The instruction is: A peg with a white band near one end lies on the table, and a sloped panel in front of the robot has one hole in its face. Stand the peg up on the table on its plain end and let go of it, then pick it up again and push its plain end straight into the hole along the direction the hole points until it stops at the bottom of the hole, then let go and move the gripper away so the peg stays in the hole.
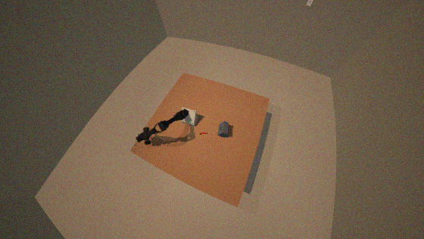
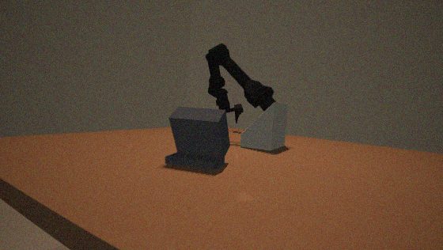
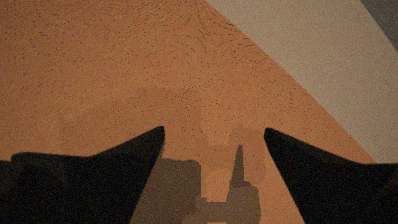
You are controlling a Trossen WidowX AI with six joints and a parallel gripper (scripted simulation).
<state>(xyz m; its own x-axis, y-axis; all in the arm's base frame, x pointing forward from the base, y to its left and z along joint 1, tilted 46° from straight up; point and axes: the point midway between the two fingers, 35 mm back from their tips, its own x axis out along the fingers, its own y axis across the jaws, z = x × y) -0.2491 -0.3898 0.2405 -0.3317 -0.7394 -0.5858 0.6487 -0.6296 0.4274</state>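
Gripper [image 3: 214, 137] spread wide with nothing between its two dark fingers; in the wrist view we see only orange table top [image 3: 100, 75] beneath them, plus a pale floor strip at upper right.

In the top view the black arm [image 1: 166, 124] reaches toward the lower-left part of the table, gripper end [image 1: 144, 135] near that table edge.

Small red peg [image 1: 204, 133] lies flat on the table near frame centre, between the pale grey wedge-shaped base block [image 1: 190, 116] and the dark blue-grey sloped panel [image 1: 224, 128], touching neither. We can't resolve its white band at this size.

Only receptacle is the panel's hole; we can't see the hole in any view. In the exterior view the panel [image 2: 199, 134] shows us its back.

Count: one arm, one gripper, one peg, one panel, one base block.
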